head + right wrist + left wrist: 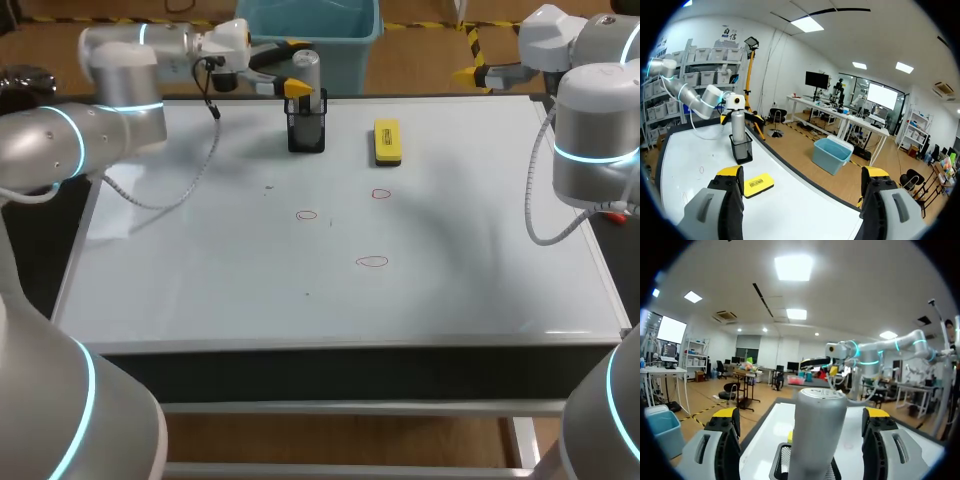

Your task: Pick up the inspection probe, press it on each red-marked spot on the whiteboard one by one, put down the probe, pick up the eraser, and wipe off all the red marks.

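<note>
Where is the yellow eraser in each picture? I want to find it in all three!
Head view: the yellow eraser lies on the whiteboard, just right of the black holder.
Left wrist view: mostly hidden behind the probe; a small yellow sliver beside it is probably the eraser.
Right wrist view: it lies ahead of the right tool, nearer than the holder.
Shared landmark: the silver probe standing in the black holder.
</note>
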Motion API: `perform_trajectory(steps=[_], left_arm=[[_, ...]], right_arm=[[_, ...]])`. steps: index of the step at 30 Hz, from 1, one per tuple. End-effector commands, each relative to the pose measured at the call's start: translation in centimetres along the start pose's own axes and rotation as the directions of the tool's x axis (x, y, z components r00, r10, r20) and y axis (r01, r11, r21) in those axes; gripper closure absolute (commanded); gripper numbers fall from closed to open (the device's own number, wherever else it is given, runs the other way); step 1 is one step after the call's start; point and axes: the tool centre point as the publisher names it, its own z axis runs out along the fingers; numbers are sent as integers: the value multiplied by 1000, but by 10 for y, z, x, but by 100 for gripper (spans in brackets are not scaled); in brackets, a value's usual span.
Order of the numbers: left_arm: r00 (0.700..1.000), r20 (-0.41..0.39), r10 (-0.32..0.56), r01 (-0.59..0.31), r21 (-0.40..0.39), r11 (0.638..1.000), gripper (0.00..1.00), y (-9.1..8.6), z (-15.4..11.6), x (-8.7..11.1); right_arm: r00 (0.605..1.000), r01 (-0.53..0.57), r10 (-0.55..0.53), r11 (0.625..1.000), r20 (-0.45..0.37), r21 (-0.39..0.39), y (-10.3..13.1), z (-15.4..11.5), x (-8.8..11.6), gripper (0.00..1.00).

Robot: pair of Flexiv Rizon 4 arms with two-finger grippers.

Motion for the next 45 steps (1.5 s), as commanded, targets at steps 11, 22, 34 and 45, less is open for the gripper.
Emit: perform_trajectory(steps=[11, 22, 34, 45], left_arm=[[998, -54, -24, 24, -5, 1000, 0, 12, 17, -11], [999, -39, -35, 35, -21, 999, 0, 15, 17, -9], [999, -11, -53, 52, -17, 998, 8, 21, 19, -6], [998, 0, -56, 56, -28, 998, 100, 22, 19, 2]], right_arm=[[1000, 0, 0, 1000, -1, 2, 0, 0, 0, 0], [1000, 0, 0, 1000, -1, 2, 0, 0, 0, 0], [1000, 0, 0, 1000, -1, 2, 0, 0, 0, 0], [1000, 0, 0, 1000, -1, 2, 0, 0, 0, 0]])
